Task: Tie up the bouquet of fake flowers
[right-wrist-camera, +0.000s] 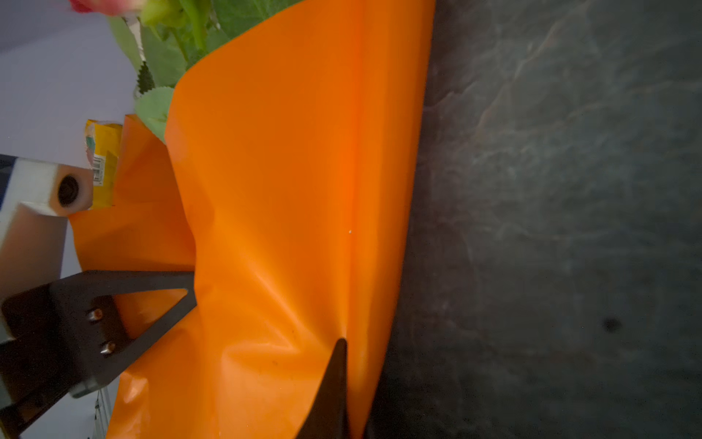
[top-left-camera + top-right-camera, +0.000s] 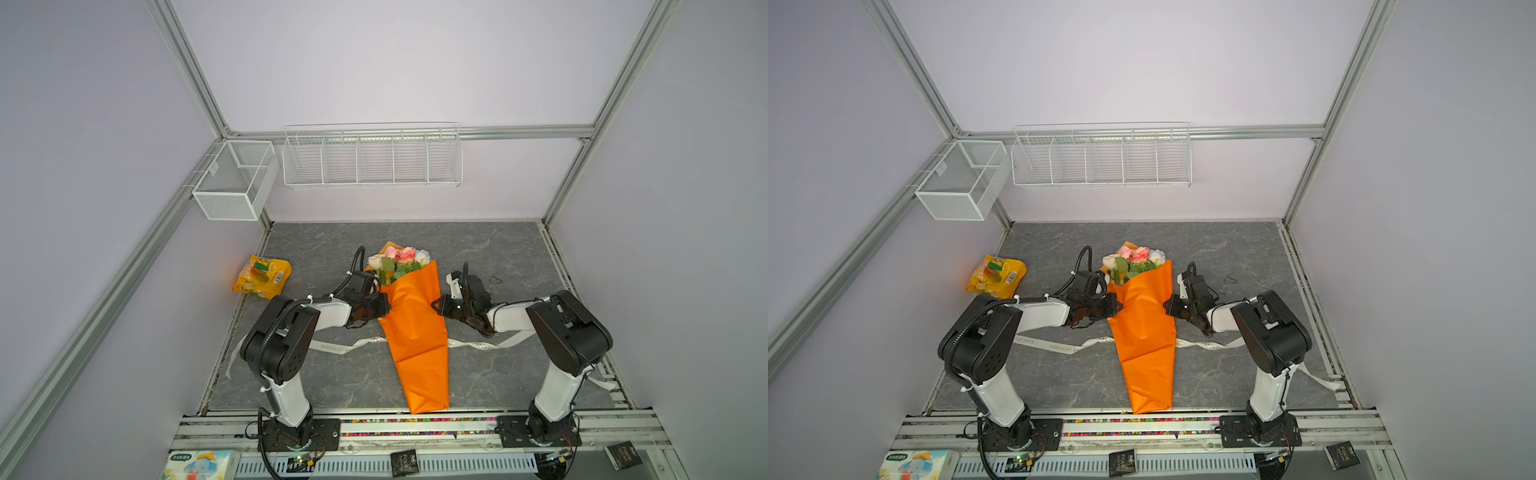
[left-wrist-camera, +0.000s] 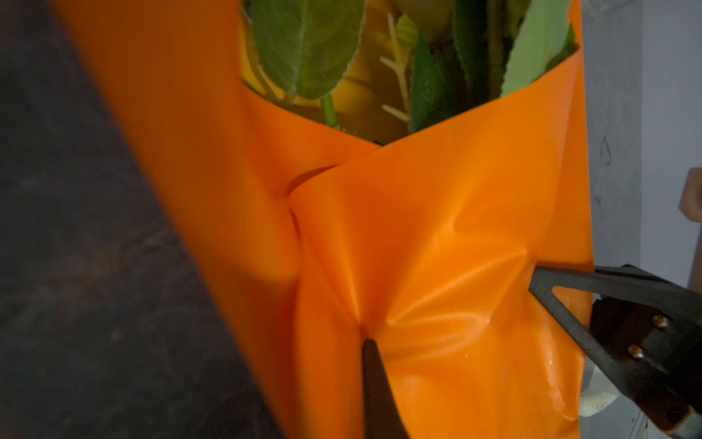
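The bouquet of fake flowers (image 2: pixel 399 259) (image 2: pixel 1136 259) lies mid-table with its pink, cream and white roses pointing to the back. Its stems are wrapped in a long cone of orange paper (image 2: pixel 415 340) (image 1: pixel 285 171). My left gripper (image 2: pixel 384 308) (image 3: pixel 369 344) is shut on a fold at the paper's left edge, just below the leaves (image 3: pixel 304 45). From the opposite side, my right gripper (image 2: pixel 436 305) (image 1: pixel 342 342) is shut on the paper's right edge. A cream printed ribbon (image 2: pixel 345 347) (image 2: pixel 1208 345) lies flat across the table under the cone, with its ends free on both sides.
A yellow snack bag (image 2: pixel 262 276) lies at the table's left edge. Two white wire baskets (image 2: pixel 237 183) (image 2: pixel 372 160) hang on the back walls. A small dark loop (image 2: pixel 494 279) lies behind the right gripper. A tissue pack (image 2: pixel 199 465) sits below the front rail.
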Available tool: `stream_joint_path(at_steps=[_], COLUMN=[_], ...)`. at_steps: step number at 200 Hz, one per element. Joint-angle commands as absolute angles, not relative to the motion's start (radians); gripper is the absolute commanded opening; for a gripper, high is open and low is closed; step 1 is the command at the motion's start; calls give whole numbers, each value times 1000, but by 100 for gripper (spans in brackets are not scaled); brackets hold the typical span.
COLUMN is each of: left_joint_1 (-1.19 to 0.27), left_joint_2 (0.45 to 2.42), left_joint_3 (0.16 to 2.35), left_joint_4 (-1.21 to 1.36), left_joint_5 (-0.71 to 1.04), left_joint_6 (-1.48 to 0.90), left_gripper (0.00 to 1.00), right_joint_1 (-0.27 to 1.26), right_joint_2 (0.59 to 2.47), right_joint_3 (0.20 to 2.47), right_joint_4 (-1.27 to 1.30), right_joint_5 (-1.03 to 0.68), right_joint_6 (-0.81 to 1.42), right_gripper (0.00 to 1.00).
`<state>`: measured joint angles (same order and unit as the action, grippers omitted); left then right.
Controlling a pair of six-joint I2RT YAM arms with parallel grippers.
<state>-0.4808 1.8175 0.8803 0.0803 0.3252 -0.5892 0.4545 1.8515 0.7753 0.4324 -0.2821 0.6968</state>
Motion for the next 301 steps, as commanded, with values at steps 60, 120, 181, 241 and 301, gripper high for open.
stream_joint_path(at_steps=[60, 120, 181, 241, 301], left_joint_1=[-400, -394, -393, -394, -394], left_joint_2=[2043, 1944, 1919, 1931, 1898], left_joint_3=[1227, 1132, 1089, 1046, 1086], left_joint_4=[-24, -18, -29, -27, -80], left_joint_5=[401, 429, 460, 459, 455], left_joint_6=[-525, -535, -534, -556, -514], left_gripper=[0, 0, 0, 13, 24], right_joint_1=[347, 367, 391, 391, 396], right_joint_2=[1988, 1897, 1849, 1862, 1793], right_joint_3=[1040, 993, 917, 930, 935], right_joint_4=[314, 289, 294, 209, 183], right_joint_5=[-349, -367, -325, -285, -311], right_joint_6=[623, 619, 644, 631, 629], right_gripper=[12, 11, 10, 15, 12])
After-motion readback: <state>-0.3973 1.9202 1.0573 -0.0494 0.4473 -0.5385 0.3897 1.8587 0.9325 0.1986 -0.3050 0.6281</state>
